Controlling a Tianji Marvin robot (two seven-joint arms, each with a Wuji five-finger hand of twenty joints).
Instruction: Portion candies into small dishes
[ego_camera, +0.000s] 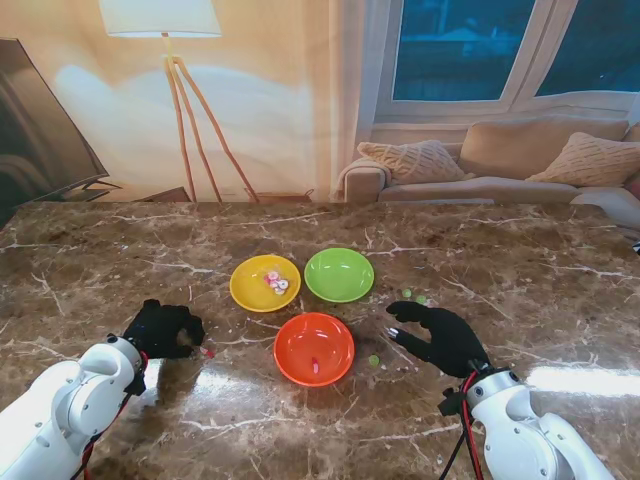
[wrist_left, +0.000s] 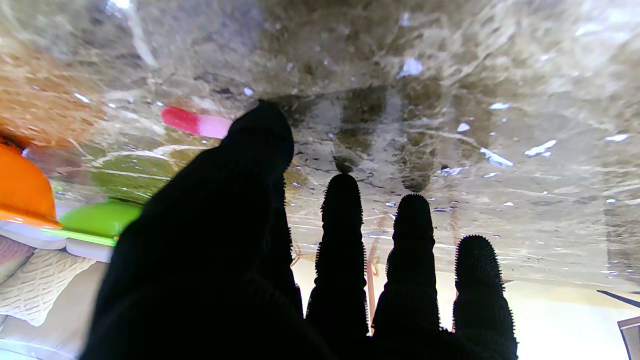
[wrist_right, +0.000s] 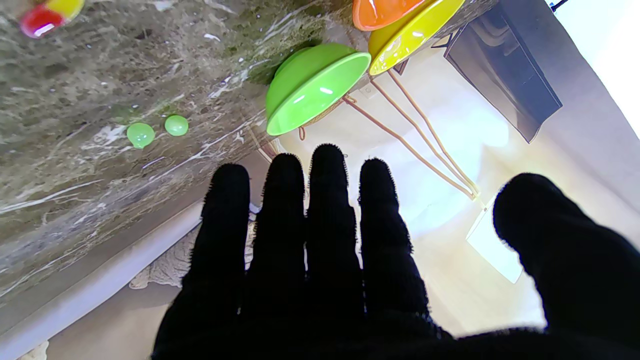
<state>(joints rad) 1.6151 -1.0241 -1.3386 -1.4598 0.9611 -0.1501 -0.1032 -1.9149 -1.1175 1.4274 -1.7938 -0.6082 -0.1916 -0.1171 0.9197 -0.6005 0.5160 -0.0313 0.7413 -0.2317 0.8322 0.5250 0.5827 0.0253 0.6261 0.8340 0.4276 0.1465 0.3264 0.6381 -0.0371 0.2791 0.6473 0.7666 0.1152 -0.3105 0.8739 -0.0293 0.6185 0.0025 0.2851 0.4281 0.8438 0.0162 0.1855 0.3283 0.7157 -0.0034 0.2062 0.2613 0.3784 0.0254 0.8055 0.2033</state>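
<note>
Your pink candy (wrist_left: 196, 122) lies on the desk (ego_camera: 500, 270), just beside the left hand's (ego_camera: 163, 329) thumb tip. The left hand rests on the desk and the right hovers, both palm-down, fingers (wrist_left: 341, 220) released, right hand (ego_camera: 440, 338) spread.

stand: high behind the arms, looking down and forward across the tabletop (ego_camera: 500, 260).
left wrist: inverted, close along the fingers to the tabletop.
right wrist: inverted, higher, tilted.
shared: green dish (ego_camera: 339, 274), orange dish (ego_camera: 314, 348) in all three.

Three dishes (ego_camera: 314, 347) sit in the middle of the table (ego_camera: 520, 270). Some candies (ego_camera: 277, 282) lie in the left far dish, others lie right of the dishes.
</note>
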